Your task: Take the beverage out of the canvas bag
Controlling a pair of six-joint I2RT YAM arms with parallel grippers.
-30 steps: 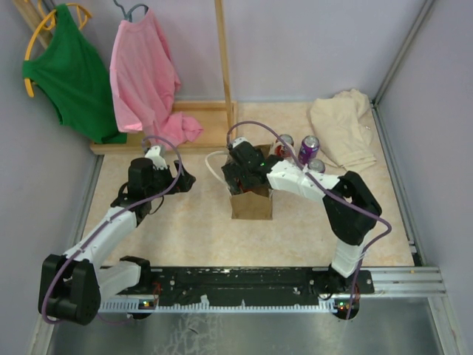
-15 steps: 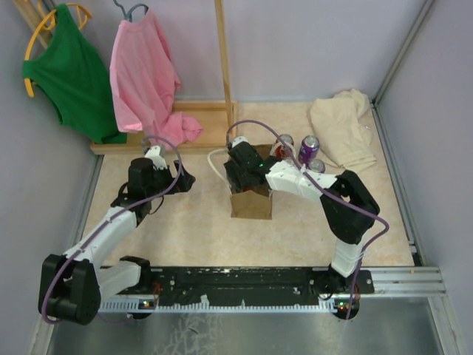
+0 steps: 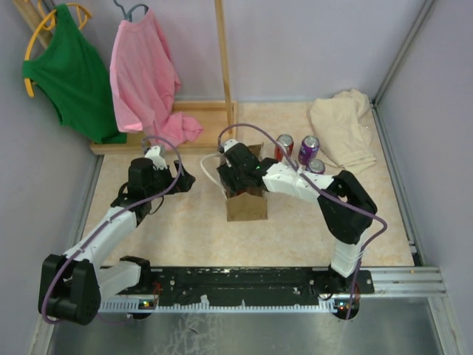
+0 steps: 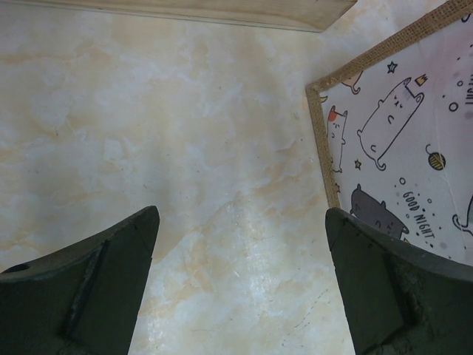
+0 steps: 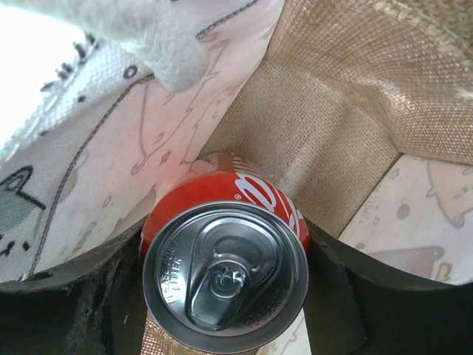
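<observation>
Since the red can (image 5: 225, 270) stands upright inside the canvas bag (image 3: 247, 208), your right gripper (image 5: 222, 310) clamps its sides from above, while your left gripper (image 4: 240, 285) hangs open nearby.

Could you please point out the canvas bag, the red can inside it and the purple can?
canvas bag (image 3: 246, 209): top view, front wall.
red can (image 5: 225, 277): right wrist view, silver lid.
purple can (image 3: 308, 151): top view, side.

canvas bag (image 3: 247, 208): centre of the counter (image 3: 185, 225)
beverage (image 5: 225, 277): inside the bag, clamped in the right pincer (image 5: 222, 299)
left pincer (image 4: 240, 222): left of bag, apart
three cans (image 3: 308, 148): behind bag, rightward
cloth (image 3: 344, 126): far right corner
clothes rack (image 3: 222, 74): far left
</observation>
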